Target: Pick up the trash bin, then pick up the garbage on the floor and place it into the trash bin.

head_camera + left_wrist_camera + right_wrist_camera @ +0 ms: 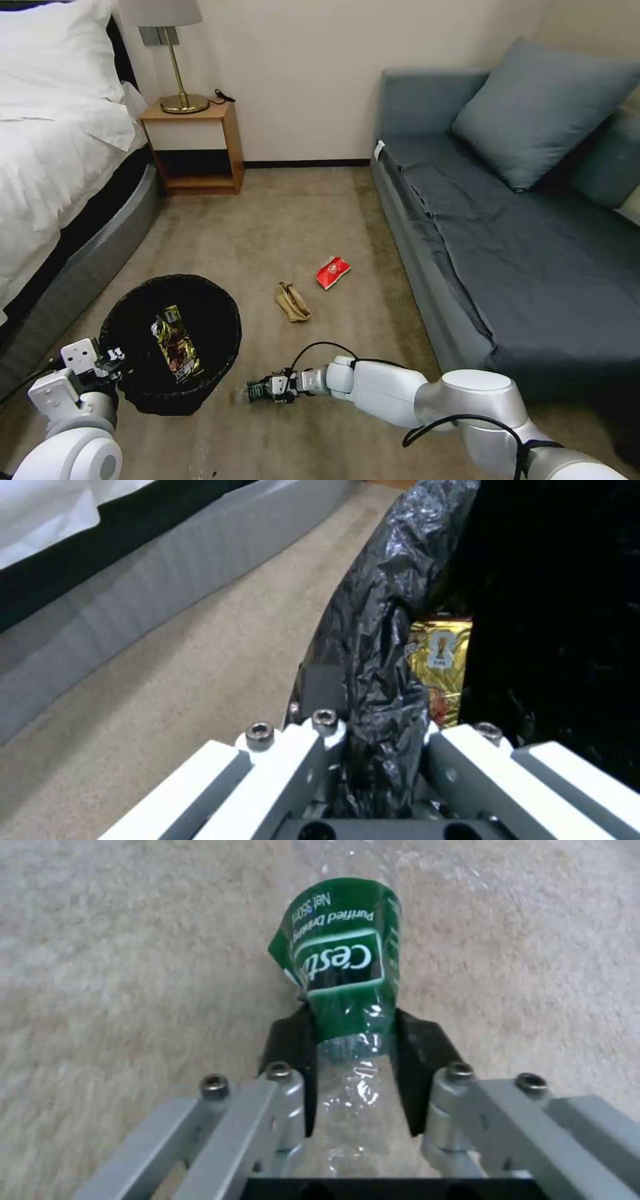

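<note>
On the carpet, the right gripper (272,389) clamps its fingers on the green-labelled bottle (255,391); the left gripper (115,360) pinches the trash bin (220,320) rim, gold wrapper (177,345) inside.

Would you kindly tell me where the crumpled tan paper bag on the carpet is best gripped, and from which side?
From above, I would judge. The tan paper bag lies flat on the carpet, so a side approach finds little to pinch. Its raised creases near the middle look easiest to close on, fingers set across its narrow width.

Four litter items (331,272) (one binned)
</note>
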